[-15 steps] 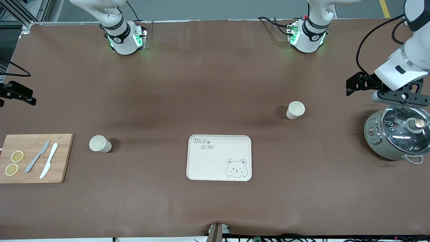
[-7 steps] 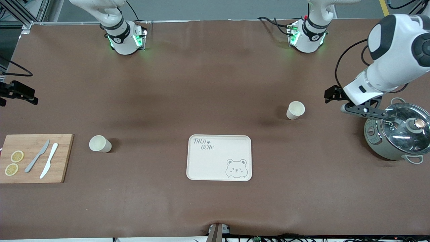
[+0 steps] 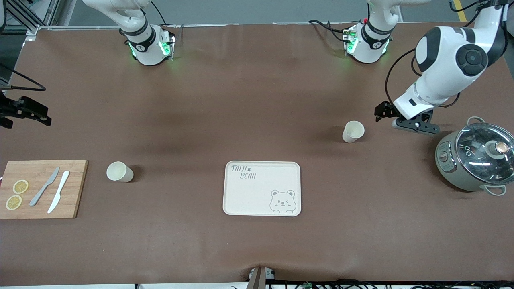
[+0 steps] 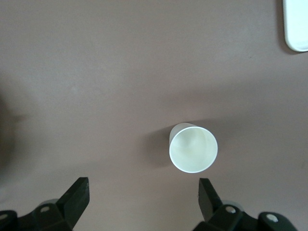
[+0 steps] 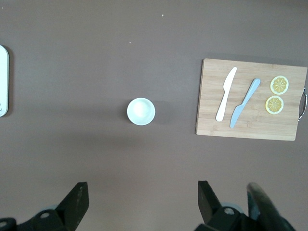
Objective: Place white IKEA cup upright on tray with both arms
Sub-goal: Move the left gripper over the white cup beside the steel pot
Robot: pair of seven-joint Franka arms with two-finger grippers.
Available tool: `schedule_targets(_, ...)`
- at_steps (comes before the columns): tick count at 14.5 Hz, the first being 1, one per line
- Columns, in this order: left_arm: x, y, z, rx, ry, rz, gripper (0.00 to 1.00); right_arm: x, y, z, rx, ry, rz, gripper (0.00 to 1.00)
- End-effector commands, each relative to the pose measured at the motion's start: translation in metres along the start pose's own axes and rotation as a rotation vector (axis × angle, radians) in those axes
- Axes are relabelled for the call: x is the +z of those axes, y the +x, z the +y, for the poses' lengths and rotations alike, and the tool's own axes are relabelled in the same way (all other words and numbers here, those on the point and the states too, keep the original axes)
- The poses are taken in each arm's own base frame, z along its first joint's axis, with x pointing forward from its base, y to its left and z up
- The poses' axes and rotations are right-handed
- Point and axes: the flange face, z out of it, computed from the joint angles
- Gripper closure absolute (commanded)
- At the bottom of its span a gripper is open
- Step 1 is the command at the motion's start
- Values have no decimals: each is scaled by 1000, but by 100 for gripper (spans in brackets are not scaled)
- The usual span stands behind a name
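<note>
Two white cups stand upright on the brown table. One cup [image 3: 353, 131] [image 4: 193, 149] is toward the left arm's end, the other cup [image 3: 119, 171] [image 5: 141, 111] toward the right arm's end. The cream tray [image 3: 262, 188] with the bear drawing lies between them, nearer the front camera, with nothing on it. My left gripper [image 3: 415, 125] [image 4: 143, 192] hangs open just beside the first cup, between it and the pot, holding nothing. My right gripper [image 3: 26, 110] [image 5: 142, 197] is open, high up at the right arm's end of the table, holding nothing.
A wooden cutting board [image 3: 42, 188] [image 5: 250, 98] with two knives and two lemon slices lies at the right arm's end. A grey pot with a glass lid [image 3: 476, 158] stands at the left arm's end, close to the left gripper.
The left arm has swung from over the pot toward the cup beside it. The right gripper has edged slightly inward. Cups and tray have not moved.
</note>
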Motion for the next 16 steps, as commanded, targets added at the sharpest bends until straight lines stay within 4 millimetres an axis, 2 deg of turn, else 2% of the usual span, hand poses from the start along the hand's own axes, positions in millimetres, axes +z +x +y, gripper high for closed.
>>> schedule_targets(1,28,-24,2,-19,-2,62,0,-8,-4,4,2,-21,16,0)
schedule_targets(3,47,-26,8,-30,1,76,0,-7,-4,3,4,-22,13,0)
schedule_targets(8,74,-23,33,-49,0,93,0,-9,-2,6,14,-28,30,0)
schedule_targets(11,92,-30,36,-48,1,104,0,-1,7,-6,-21,-41,29,0)
schedule_targets(14,112,-35,37,-45,0,115,0,1,11,9,8,-14,71,0)
schedule_targets(16,121,-37,36,-46,-1,123,0,9,12,-7,-15,8,43,0)
